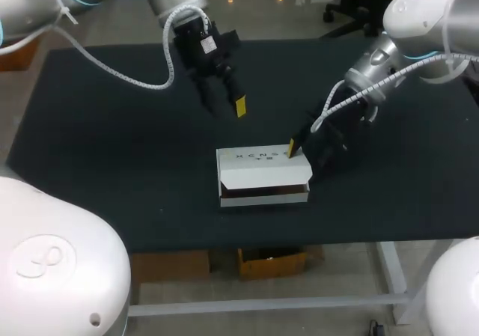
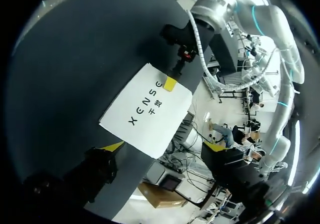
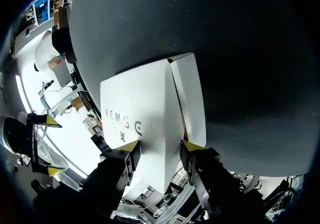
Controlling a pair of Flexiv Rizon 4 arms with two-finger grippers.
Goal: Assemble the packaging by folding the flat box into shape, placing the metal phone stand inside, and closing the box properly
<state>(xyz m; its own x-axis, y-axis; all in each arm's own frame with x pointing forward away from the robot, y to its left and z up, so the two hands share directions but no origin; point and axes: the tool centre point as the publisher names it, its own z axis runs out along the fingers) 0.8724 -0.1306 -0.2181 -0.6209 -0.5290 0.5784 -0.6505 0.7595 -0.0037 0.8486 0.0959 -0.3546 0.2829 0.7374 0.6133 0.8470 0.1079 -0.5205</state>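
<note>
— While the right claw (image 3: 160, 145) is leaning its spread yellow tips on the lid (image 1: 258, 156), the white box (image 1: 262, 173) is sitting folded up near the middle of the dark table (image 1: 112, 164), a little toward the front edge. How far along is this looking?

— Late, by my reckoning. The box is standing in shape with the lid lying over it, but a dark slit (image 1: 262, 192) is showing along the front, so the closing is looking unfinished. The metal stand is not showing anywhere; whether it is lying inside, I cannot tell.

— And the other arm?

— The left claw (image 1: 224, 104) is hanging above the table behind the box, fingers spread, pinching nothing.

— Room to work?

— Dark table is stretching wide behind and to both sides. The front is the tight side, so any push on the lid is wanting to go down or rearward. The right claw is crowding the box's right rear corner, leaving the left end open for the other arm
</note>
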